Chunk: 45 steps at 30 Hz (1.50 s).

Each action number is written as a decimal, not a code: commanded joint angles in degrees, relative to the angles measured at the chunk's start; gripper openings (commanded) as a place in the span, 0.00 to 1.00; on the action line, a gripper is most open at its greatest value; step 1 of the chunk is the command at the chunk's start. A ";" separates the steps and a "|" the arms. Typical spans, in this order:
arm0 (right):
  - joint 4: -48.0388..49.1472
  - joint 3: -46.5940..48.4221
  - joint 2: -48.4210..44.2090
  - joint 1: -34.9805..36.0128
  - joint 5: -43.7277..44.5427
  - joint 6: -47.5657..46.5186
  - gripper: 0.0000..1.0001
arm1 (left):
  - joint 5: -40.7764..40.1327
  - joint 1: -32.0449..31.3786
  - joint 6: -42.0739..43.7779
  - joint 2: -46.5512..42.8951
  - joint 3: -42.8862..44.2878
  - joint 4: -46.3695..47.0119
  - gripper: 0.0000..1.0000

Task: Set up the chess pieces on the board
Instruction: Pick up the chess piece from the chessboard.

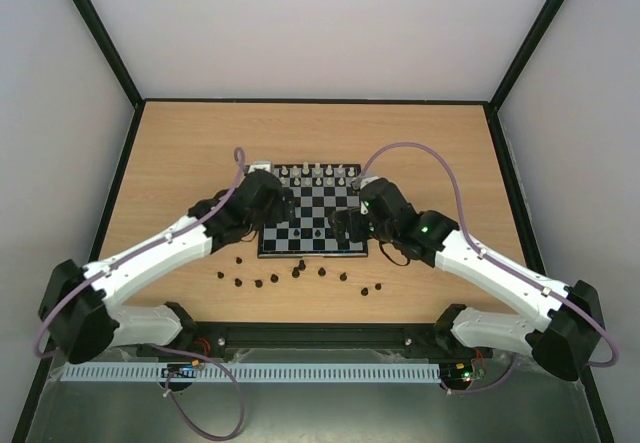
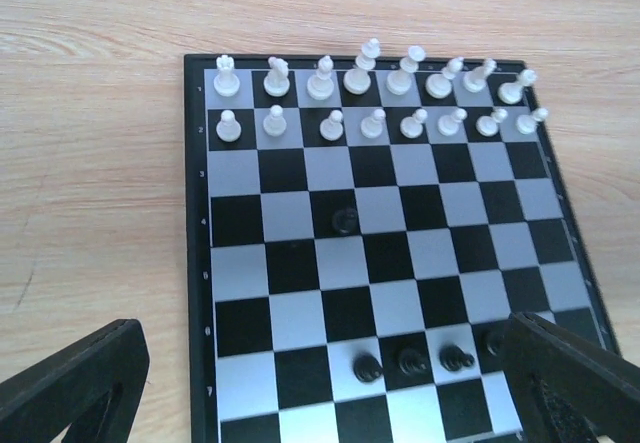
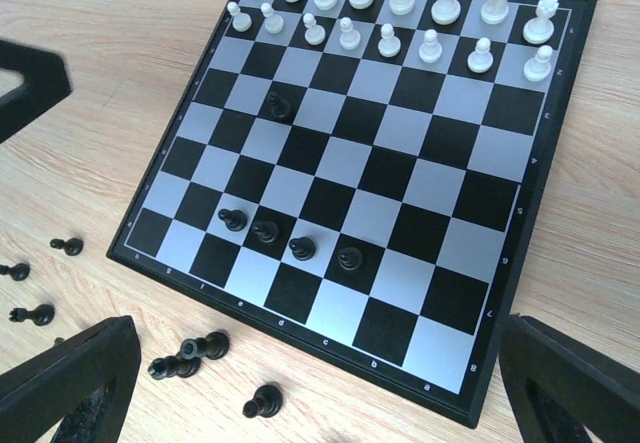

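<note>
Wooden tabletop (image 1: 180, 153) carries the board (image 3: 400, 178), set between my two arms so either can reach it. White pieces (image 3: 390, 38) fill the far two rows. Four black pawns (image 3: 302, 249) line my near side, and one black piece (image 3: 279, 107) stands stray mid-board — probably a pawn, too small to tell. Loose black pieces (image 3: 190, 358) lie off the near edge — my supply. My right gripper (image 3: 320, 383) hangs wide and empty above the board's right side; my left gripper (image 2: 320, 388) is wide too, holding nothing.
</note>
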 commanded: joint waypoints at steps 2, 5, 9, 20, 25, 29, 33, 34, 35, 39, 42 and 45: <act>2.22 -2.32 -2.26 -0.37 1.98 0.63 0.99 | -0.97 2.83 1.78 8.29 3.99 -0.78 1.00; 2.82 -2.81 -2.43 -0.36 1.81 0.67 0.98 | -0.56 3.50 1.97 12.68 5.37 0.38 0.99; 3.10 -3.30 -2.06 -0.51 1.95 0.71 0.99 | -0.66 3.85 1.88 18.07 7.66 2.18 0.99; 4.10 -8.30 -3.83 -0.46 1.49 3.27 0.98 | 0.29 3.86 2.82 26.36 11.16 5.18 0.91; 4.65 -9.78 -4.19 -0.48 2.14 3.56 0.99 | 0.79 3.86 3.71 28.70 11.97 6.17 0.73; 4.91 -10.17 -3.90 -0.50 2.83 3.38 0.99 | 1.42 3.95 4.29 30.89 13.10 6.78 0.62; 5.12 -10.42 -3.50 -0.48 3.31 3.18 0.99 | 1.96 4.04 4.92 33.22 14.66 7.15 0.52; 5.24 -10.52 -3.49 -0.48 3.27 3.10 0.99 | 2.05 4.08 5.00 33.78 15.15 7.11 0.49; 5.35 -10.60 -3.41 -0.49 3.37 3.09 0.99 | 2.19 4.12 5.07 34.29 15.58 7.14 0.46; 5.62 -10.81 -3.09 -0.53 3.69 2.76 0.99 | 2.71 4.22 5.22 35.99 16.66 7.12 0.39; 5.84 -10.81 -2.64 -0.57 3.67 2.50 0.99 | 2.94 4.38 5.36 37.21 17.43 6.90 0.33; 6.10 -10.71 -2.12 -0.61 3.46 2.44 0.99 | 3.12 4.48 5.35 37.84 17.69 6.66 0.32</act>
